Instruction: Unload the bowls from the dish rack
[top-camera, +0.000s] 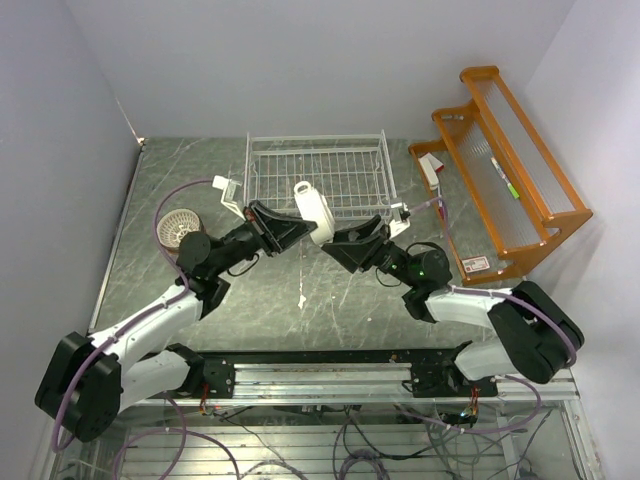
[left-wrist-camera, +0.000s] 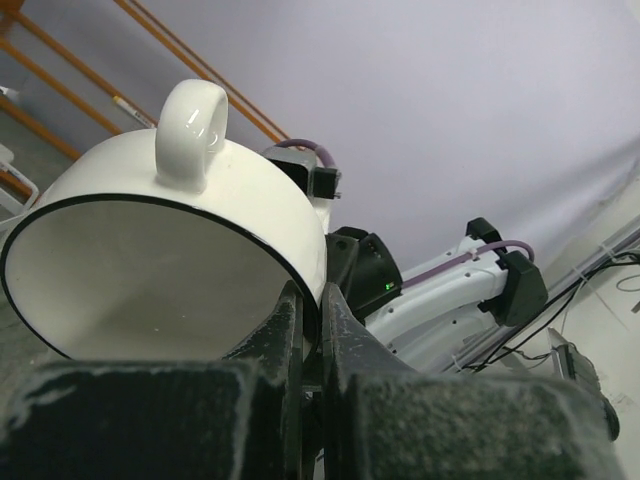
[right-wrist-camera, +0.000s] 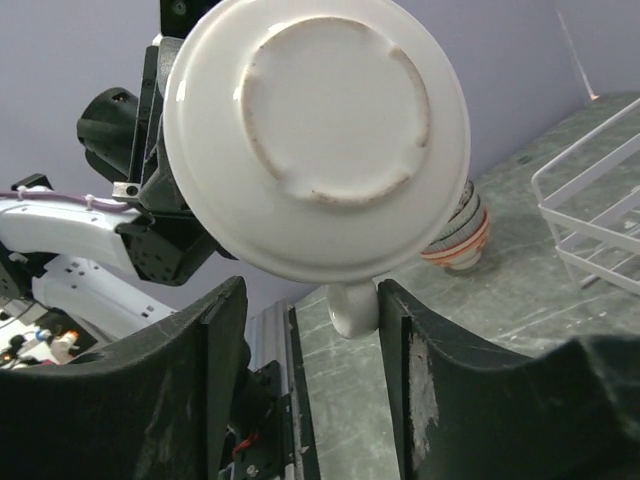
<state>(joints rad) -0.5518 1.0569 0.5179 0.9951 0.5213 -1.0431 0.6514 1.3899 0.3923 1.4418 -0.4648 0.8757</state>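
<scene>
Grey-green marbled surface (top-camera: 330, 290), pale bare walls all round. Far left we note a small stack of bowls (top-camera: 180, 228), upright on the stone well apart from the dish rack (top-camera: 320, 165); it has a ribbed grey pattern, and the right wrist view shows red marking on its lowest rim. Next, the left hand (left-wrist-camera: 312, 300) is pressed together on the black-lined rim of the white handled bowl (top-camera: 318, 215). That bowl hangs in the air between the two arms, tipped on its side, over the rack's near edge. It is glossy glazed ceramic with a smooth loop handle and a scuffed, brownish foot ring. The right hand (right-wrist-camera: 310, 290) is spread, fingers flanking the handle without clamping it. The rack is a shallow grid of thin white wire, and we see nothing in it. Far right stands an orange wooden shelf (top-camera: 515, 150). We judge the unloading nearly done, with only the airborne bowl left to set down.
</scene>
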